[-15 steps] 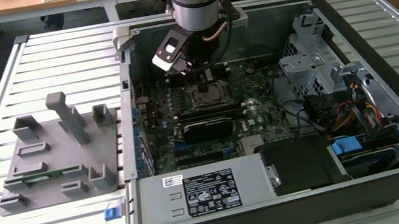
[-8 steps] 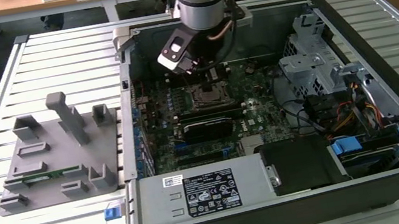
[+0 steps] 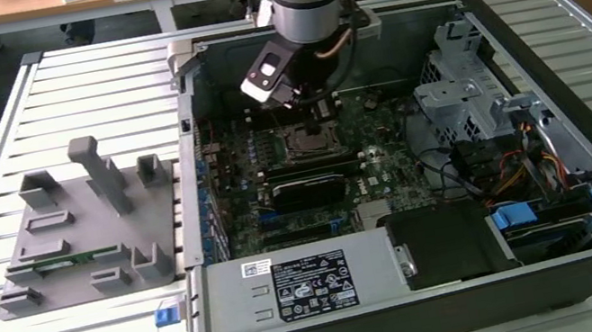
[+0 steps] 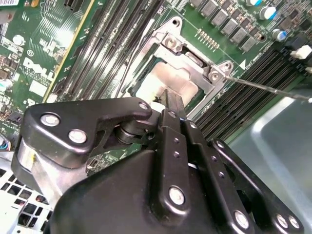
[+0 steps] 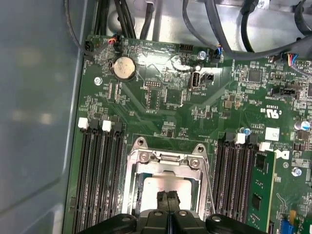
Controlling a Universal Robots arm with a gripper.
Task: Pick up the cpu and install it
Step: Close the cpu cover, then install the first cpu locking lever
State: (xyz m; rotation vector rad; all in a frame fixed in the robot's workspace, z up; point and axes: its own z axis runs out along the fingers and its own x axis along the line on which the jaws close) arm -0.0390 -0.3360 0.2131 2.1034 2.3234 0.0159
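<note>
The cpu (image 5: 165, 184) (image 4: 165, 80), a silvery-white square plate, lies flat inside the motherboard socket, framed by the metal bracket (image 5: 165, 158) (image 4: 187, 53). My gripper (image 5: 168, 199) (image 4: 170, 100) hangs right over the plate's middle with its two black fingers pressed together and nothing between them. Whether the tips touch the plate I cannot tell. In the exterior view the gripper (image 3: 304, 108) reaches down into the open computer case, just above the socket (image 3: 309, 136).
Black memory slots (image 5: 97, 175) flank the socket, and a green memory stick (image 5: 258, 190) stands in one. A thin metal lever (image 4: 268, 87) juts out beside the bracket. The case walls (image 3: 195, 147), drive cage (image 3: 465, 90) and power supply (image 3: 292, 285) hem in the board. A grey fixture (image 3: 88, 230) sits outside the case.
</note>
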